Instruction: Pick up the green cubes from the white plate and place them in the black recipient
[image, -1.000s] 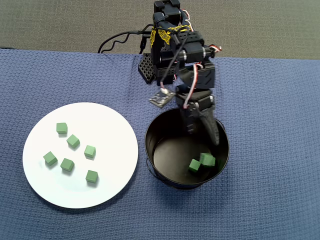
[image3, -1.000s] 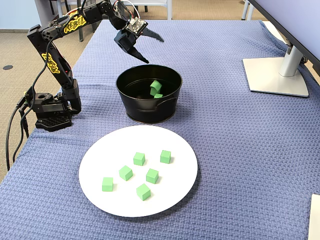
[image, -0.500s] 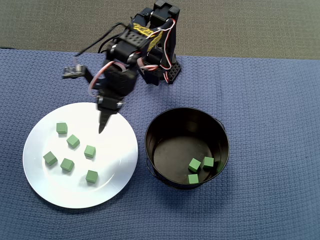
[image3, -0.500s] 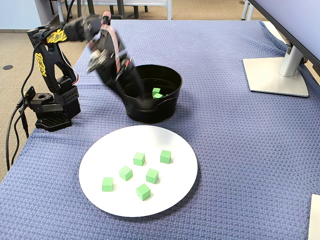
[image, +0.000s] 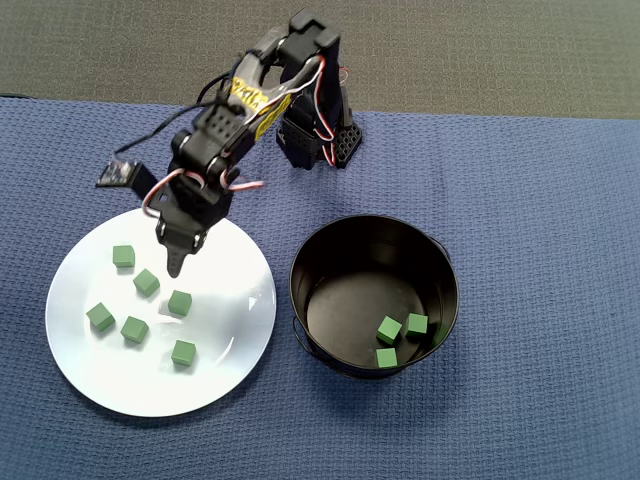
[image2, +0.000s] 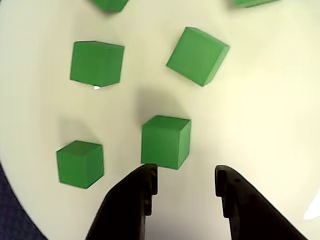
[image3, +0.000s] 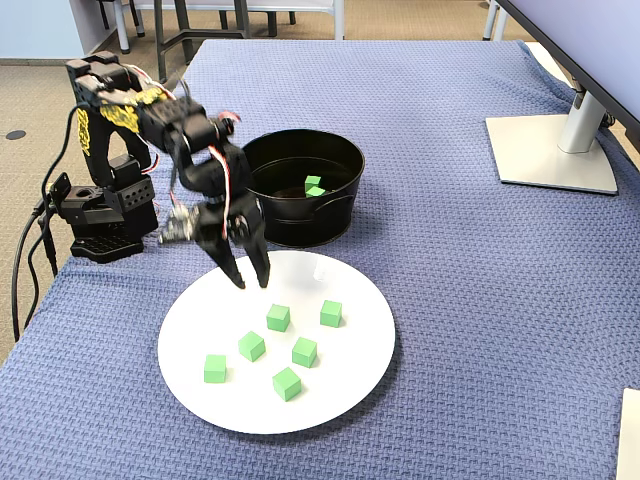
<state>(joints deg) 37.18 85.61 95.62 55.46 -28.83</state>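
Several green cubes (image: 146, 282) lie on the white plate (image: 225, 335), spread over its left half in the overhead view. Three more cubes (image: 388, 328) rest inside the black recipient (image: 330, 250), to the plate's right. My gripper (image: 178, 266) hangs open and empty just above the plate's upper part. In the wrist view the gripper (image2: 185, 180) has its two black fingers (image2: 132, 205) apart, with one cube (image2: 166, 141) just ahead of the left finger. The fixed view shows the gripper (image3: 252, 282) pointing down, close to the nearest cube (image3: 278, 318).
The arm's base (image3: 100, 215) stands behind the plate's left side in the fixed view, with cables trailing off the table's edge. A monitor stand (image3: 550, 150) sits far right. Blue cloth (image: 540, 200) covers the table.
The arm has swung from over the black recipient to over the plate and come down toward the cubes. The gripper stays open. A dropped cube has settled in the recipient.
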